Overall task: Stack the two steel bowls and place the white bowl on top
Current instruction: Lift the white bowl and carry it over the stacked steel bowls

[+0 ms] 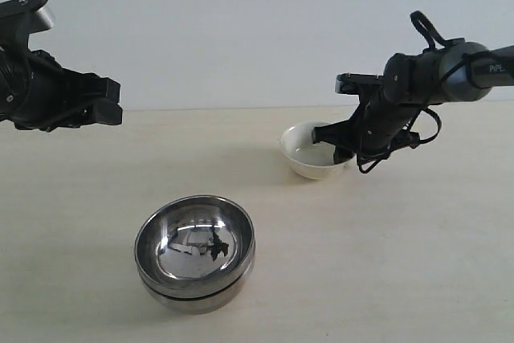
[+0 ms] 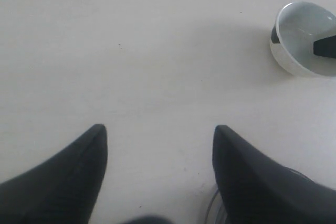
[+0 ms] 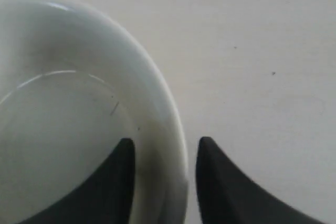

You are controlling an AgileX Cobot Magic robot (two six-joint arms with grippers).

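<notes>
**Task items: appearance.** The small round cream-white ceramic bowl [image 1: 301, 162] has a glossy, plain inside and a smooth rounded rim. The two round mirror-shiny stainless steel bowls [image 1: 195, 251] are nested one inside the other. A dark seam shows where the upper rim sits on the lower bowl, and the polished inside reflects dark shapes.

**Orientation.** All three bowls stand upright with their mouths facing up. Each one is circular, so none shows a long axis or points any particular way.

**Location.** In the exterior view the steel stack stands on the pale beige tabletop [image 1: 385, 263] at lower left of centre. The white bowl [image 2: 283, 51] rests on the tabletop at right of centre, well apart from the stack and farther up the frame.

**Right jaws.** My right jaws are spread astride the rim of the white bowl [image 3: 79, 103] on its right-hand side. The inner finger [image 3: 105, 192] lies against the inside wall. The outer finger [image 3: 236, 192] stands just outside the rim with a thin strip of tabletop showing between them. The wall is not pinched.

**Left jaws.** My left jaws are spread wide and hold nothing. They hang above bare tabletop at the upper left of the exterior view, well apart from both the stack and the white bowl.
</notes>
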